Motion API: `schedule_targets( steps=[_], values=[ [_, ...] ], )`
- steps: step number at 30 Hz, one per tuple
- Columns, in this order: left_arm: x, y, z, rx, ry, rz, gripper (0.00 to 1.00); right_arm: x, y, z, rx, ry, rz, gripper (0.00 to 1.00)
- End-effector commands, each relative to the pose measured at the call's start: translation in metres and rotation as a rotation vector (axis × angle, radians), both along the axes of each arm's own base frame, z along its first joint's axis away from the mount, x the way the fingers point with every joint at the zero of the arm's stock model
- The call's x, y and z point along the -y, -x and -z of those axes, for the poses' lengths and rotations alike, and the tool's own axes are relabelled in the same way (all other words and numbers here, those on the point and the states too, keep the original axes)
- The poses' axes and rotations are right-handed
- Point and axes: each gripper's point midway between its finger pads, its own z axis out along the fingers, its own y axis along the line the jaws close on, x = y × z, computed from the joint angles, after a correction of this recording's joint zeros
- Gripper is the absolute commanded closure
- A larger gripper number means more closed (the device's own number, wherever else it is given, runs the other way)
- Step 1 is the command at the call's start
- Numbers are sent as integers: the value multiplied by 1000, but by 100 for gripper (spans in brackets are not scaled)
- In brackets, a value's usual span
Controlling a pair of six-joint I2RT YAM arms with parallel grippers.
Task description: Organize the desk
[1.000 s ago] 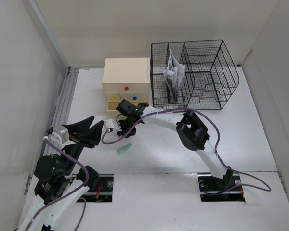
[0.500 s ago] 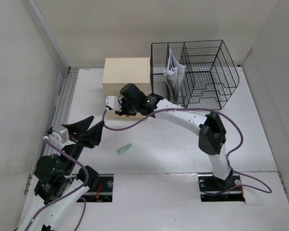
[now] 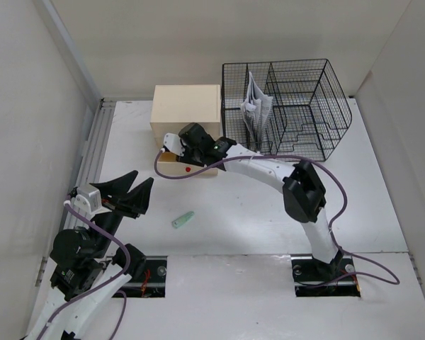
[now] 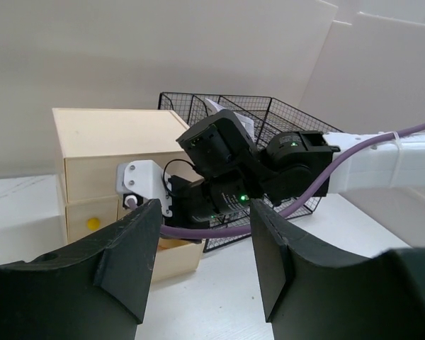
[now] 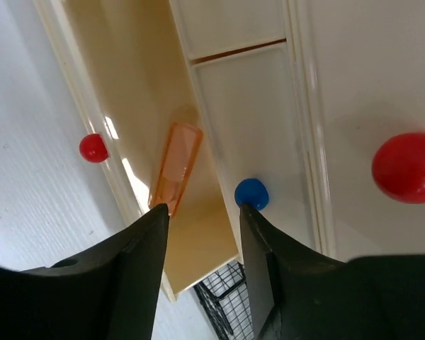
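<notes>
The white desk (image 3: pixel 255 219) carries a cream drawer box (image 3: pixel 186 106) at the back. Its bottom drawer (image 3: pixel 191 168), with a red knob, stands pulled out. My right gripper (image 3: pixel 178 150) hovers over that drawer with its jaws open. In the right wrist view the open gripper (image 5: pixel 202 212) looks down on an orange translucent piece (image 5: pixel 176 166) lying in the drawer, apart from both fingers. A small green piece (image 3: pixel 183 219) lies on the desk in front. My left gripper (image 3: pixel 131 195) is open and empty at the near left; it also shows in the left wrist view (image 4: pixel 204 234).
A black wire mesh rack (image 3: pixel 287 110) holding papers (image 3: pixel 255 106) stands right of the drawer box. A metal rail (image 3: pixel 92 152) runs along the left side. White walls border the desk. Blue (image 5: pixel 251 193) and red (image 5: pixel 406 167) knobs mark shut drawers.
My right arm has swung from the desk in front of the box up over the open drawer. The left arm and the green piece have not moved.
</notes>
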Motion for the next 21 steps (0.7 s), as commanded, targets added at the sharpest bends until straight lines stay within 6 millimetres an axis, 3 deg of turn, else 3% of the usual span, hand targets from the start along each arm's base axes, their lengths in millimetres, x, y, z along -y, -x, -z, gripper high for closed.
schedule_targets(
  steps=[1, 2, 3, 5, 6, 7, 8, 10, 14, 16, 21],
  values=[
    [-3, 3, -12, 34, 27, -5, 50, -9, -7, -41, 62, -127, 7, 49],
    [-3, 3, -12, 34, 27, -5, 50, -11, -2, -45, 51, -145, -17, 55],
    [-3, 3, -12, 34, 27, -5, 50, -25, 15, -41, -23, -182, -115, 67],
    [-3, 3, -12, 34, 27, -5, 50, -25, 37, -26, -152, -163, -269, 90],
    [-3, 3, -12, 34, 27, -5, 50, -32, 55, -27, -210, -171, -373, 95],
    [-3, 3, -12, 34, 27, -5, 50, -41, 87, -23, -338, -216, -545, 95],
    [-3, 3, -12, 34, 27, -5, 50, -29, 113, -7, -467, -168, -604, 93],
    [-3, 3, -12, 34, 27, -5, 50, -33, 146, 6, -591, -180, -796, 81],
    [-3, 0, -8, 25, 24, -14, 50, -37, 192, 44, -684, -86, -870, 65],
    [-3, 0, -8, 25, 24, -14, 50, -42, 201, 60, -682, -62, -876, 56],
    [-3, 0, -8, 25, 24, -14, 50, -58, 219, 74, -664, -19, -864, 50]
  ],
)
